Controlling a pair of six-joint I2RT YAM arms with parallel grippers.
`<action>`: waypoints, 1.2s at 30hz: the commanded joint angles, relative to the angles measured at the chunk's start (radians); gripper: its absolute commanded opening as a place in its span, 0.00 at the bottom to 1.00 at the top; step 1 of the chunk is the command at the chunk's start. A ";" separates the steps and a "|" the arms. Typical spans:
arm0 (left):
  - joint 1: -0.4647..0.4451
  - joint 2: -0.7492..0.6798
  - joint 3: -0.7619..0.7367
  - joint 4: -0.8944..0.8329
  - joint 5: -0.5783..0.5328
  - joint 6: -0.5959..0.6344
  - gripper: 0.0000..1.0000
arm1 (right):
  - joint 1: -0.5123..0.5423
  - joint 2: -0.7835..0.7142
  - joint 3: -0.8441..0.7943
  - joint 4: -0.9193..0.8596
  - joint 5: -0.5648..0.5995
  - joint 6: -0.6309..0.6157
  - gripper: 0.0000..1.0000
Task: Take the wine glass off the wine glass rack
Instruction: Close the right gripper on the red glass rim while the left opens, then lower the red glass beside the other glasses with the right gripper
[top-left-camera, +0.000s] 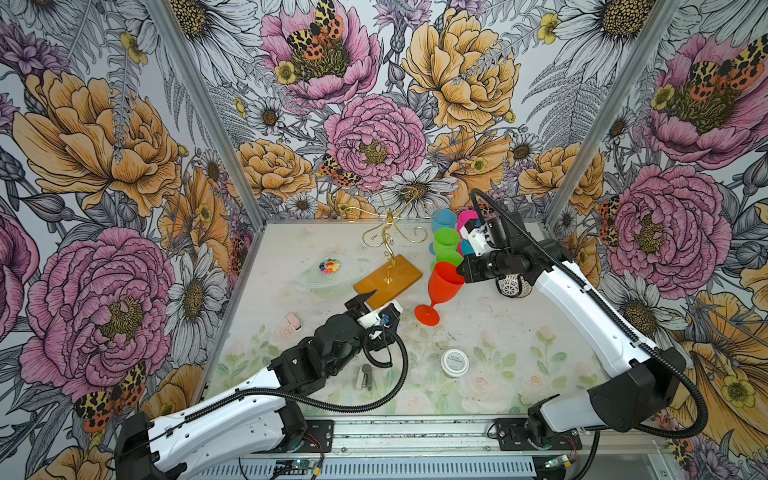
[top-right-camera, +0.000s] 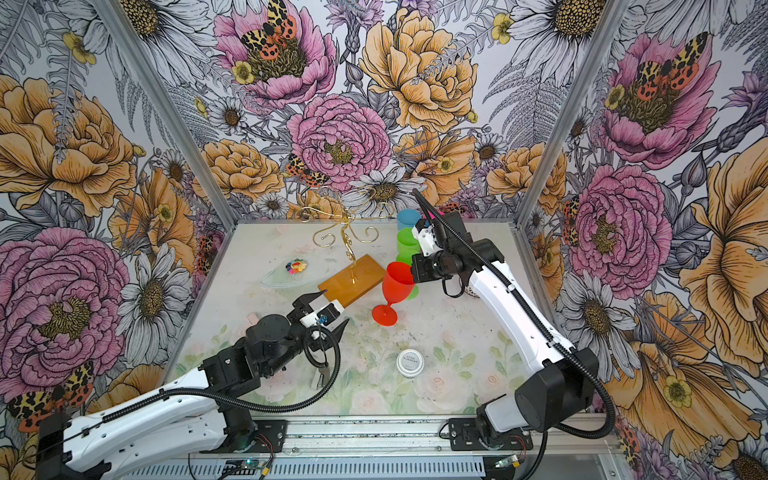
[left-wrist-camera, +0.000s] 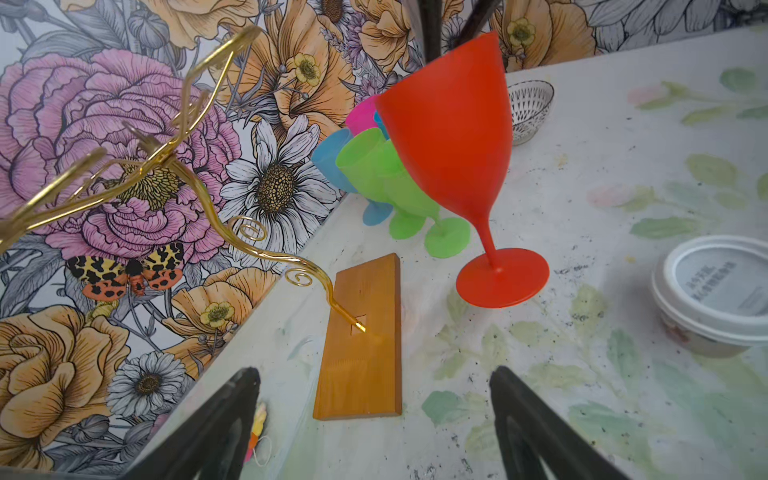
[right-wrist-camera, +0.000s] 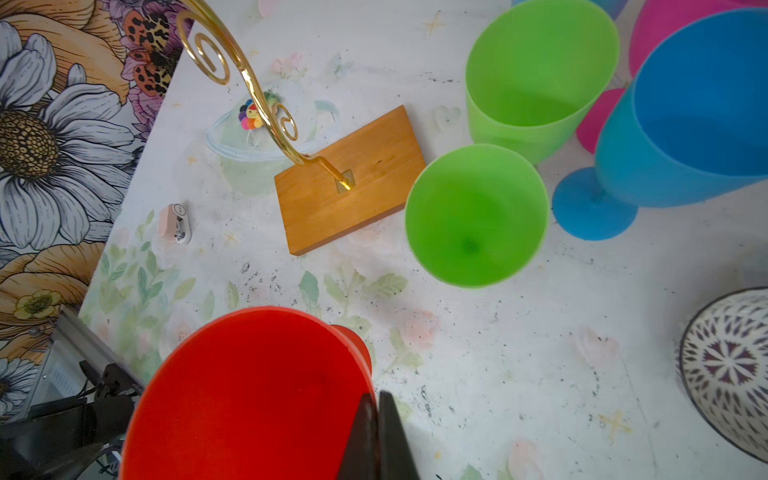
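Gripped the red wine glass (top-left-camera: 446, 284) by its rim in closed right fingers (right-wrist-camera: 395, 440), centre-right of frame, off the wine glass rack (top-left-camera: 388, 281), stem slanting down-left above the table (top-left-camera: 498, 332). Had left fingers (left-wrist-camera: 224, 419) wide, empty, lower centre.

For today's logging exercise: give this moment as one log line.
rack: empty | red glass: off rack, tilted | right gripper: shut on rim | left gripper: open

The red wine glass (top-left-camera: 445, 286) hung tilted, bowl up, its round foot well above the table (top-left-camera: 519, 332), just beside the wine glass rack (top-left-camera: 399, 274), a gold scrolled wire stand upright on a flat orange-brown wooden base.
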 joint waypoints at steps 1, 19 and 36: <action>0.057 -0.007 0.038 -0.036 0.089 -0.182 0.92 | -0.016 -0.042 -0.033 0.020 0.094 -0.025 0.00; 0.320 -0.012 0.030 -0.080 0.188 -0.440 0.99 | -0.055 -0.064 -0.165 0.128 0.449 -0.054 0.00; 0.372 0.010 0.032 -0.093 0.169 -0.469 0.99 | -0.129 0.013 -0.226 0.366 0.441 -0.065 0.00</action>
